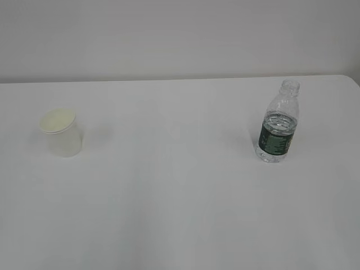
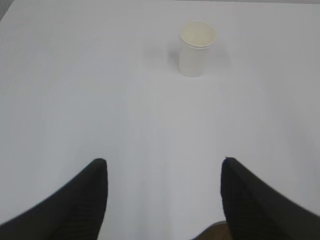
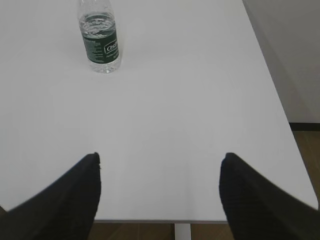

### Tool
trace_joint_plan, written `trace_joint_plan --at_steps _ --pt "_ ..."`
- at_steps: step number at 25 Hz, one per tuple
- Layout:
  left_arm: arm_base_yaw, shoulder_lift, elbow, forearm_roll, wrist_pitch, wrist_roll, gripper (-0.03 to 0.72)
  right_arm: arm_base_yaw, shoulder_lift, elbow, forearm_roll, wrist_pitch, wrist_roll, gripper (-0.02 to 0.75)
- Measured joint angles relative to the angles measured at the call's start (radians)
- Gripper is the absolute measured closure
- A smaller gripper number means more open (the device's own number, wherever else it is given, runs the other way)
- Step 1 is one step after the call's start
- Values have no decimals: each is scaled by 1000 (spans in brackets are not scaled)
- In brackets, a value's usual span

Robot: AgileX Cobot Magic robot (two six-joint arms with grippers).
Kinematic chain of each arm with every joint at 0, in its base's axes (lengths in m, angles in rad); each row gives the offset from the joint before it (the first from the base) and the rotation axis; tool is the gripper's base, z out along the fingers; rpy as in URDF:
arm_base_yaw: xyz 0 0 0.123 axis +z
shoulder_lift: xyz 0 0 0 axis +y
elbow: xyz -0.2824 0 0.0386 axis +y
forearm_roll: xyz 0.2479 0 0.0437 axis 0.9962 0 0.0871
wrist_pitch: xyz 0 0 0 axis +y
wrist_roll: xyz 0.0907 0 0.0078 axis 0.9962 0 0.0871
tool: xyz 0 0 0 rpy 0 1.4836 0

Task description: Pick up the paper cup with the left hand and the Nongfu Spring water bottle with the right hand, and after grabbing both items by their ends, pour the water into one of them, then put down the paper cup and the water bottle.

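The white paper cup stands upright on the left of the white table, empty as far as I can see. In the left wrist view the paper cup is far ahead, slightly right of centre. My left gripper is open over the near table edge, nothing between its fingers. The uncapped Nongfu Spring water bottle with its dark green label stands upright on the right, water inside up to the shoulder. From the right wrist the bottle is far ahead to the upper left. My right gripper is open and empty. Neither arm shows in the exterior view.
The white table runs up to a plain wall at the back. Its right edge drops to a brown floor, and the near edge lies just under my right gripper. A white table leg shows below.
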Motion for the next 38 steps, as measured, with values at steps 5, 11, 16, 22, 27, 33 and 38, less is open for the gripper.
trace_joint_plan --at_steps 5,11,16,22,27,33,38 --pt "0 0 0 0 0 0 193 0 0 0 0 0 0 171" --pt "0 0 0 0 0 0 208 0 0 0 0 0 0 171" --pt "0 0 0 0 0 0 233 0 0 0 0 0 0 172" --pt "0 0 0 0 0 0 280 0 0 0 0 0 0 172" --pt "0 0 0 0 -4 0 305 0 0 -44 8 -2 15 172" --pt "0 28 -15 0 -44 0 301 0 92 -86 21 -143 17 172" --pt "0 70 -32 0 -187 0 254 0 182 -88 43 -328 18 172"
